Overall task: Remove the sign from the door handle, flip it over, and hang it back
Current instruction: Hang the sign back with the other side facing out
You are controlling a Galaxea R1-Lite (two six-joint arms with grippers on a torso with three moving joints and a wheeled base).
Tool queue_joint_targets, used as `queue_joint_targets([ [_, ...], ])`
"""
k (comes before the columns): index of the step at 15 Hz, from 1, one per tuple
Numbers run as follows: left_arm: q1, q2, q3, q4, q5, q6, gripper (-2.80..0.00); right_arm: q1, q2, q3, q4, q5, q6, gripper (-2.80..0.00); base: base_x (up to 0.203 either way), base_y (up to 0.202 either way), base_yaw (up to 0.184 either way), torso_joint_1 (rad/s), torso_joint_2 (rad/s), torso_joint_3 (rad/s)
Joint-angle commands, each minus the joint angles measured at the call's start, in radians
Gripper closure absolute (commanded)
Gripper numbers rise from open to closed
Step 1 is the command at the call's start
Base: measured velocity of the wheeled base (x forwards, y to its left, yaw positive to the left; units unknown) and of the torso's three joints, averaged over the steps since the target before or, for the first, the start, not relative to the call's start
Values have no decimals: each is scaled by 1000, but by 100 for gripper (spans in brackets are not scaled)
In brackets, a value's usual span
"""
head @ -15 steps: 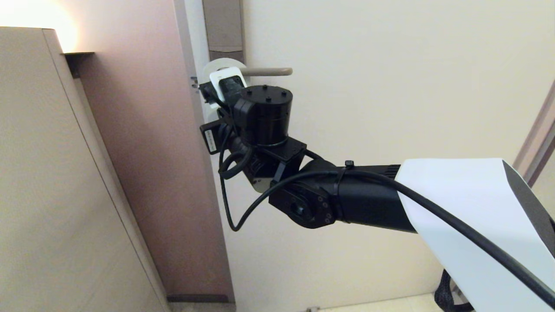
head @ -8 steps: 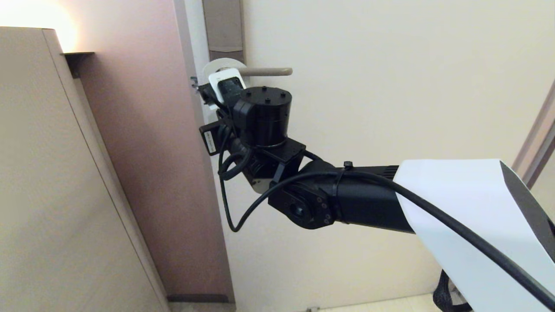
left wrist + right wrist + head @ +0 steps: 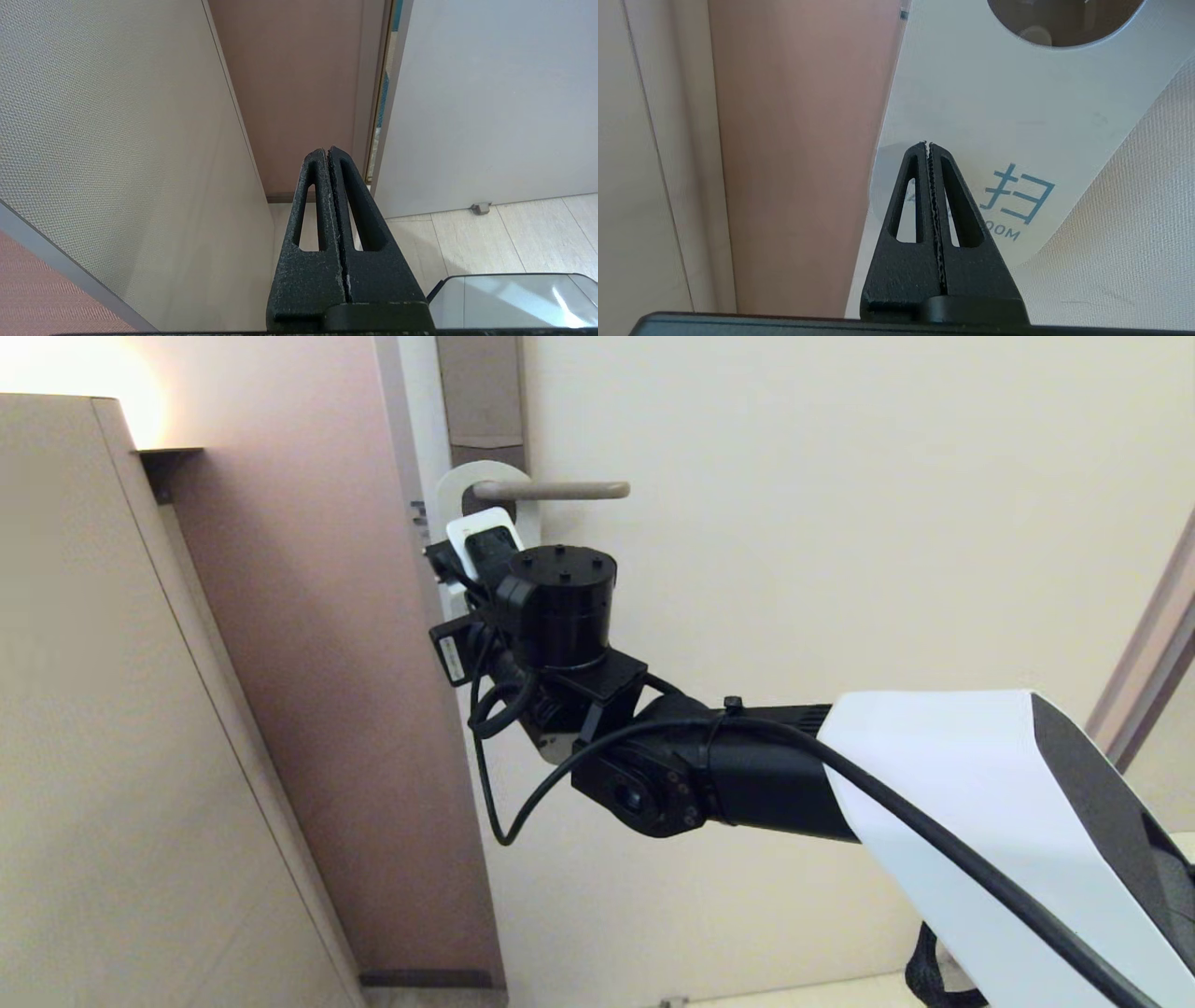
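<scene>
The sign (image 3: 450, 488) hangs on the door handle (image 3: 560, 490), its rounded white top looped round the lever close to the grey-brown backplate (image 3: 481, 392). In the right wrist view the sign (image 3: 994, 116) shows its white face with blue text, and the handle's stub shows through its hole. My right gripper (image 3: 928, 143) is shut with nothing between its fingers, just in front of the sign's lower part. In the head view the right wrist hides those fingers and most of the sign. My left gripper (image 3: 327, 150) is shut and empty, parked low and pointing nearly level.
A beige cabinet (image 3: 93, 709) stands close on the left. A pinkish-brown wall panel (image 3: 327, 663) lies between it and the cream door (image 3: 840, 523). A small door stop (image 3: 479, 207) sits on the tiled floor.
My right arm has dropped a little below the handle and drawn slightly back. More of the sign's top loop round the handle now shows. Both grippers stayed shut.
</scene>
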Motion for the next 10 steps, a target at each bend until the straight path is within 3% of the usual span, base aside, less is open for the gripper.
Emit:
queue_joint_targets([
  [1, 1, 1, 0, 0, 0, 0, 0, -8, 10, 0, -4, -3, -1, 0, 0, 0, 0, 0, 0, 0],
  [10, 2, 1, 0, 0, 0, 0, 0, -74, 34, 0, -1, 74, -3, 0, 0, 0, 0, 0, 0, 0],
])
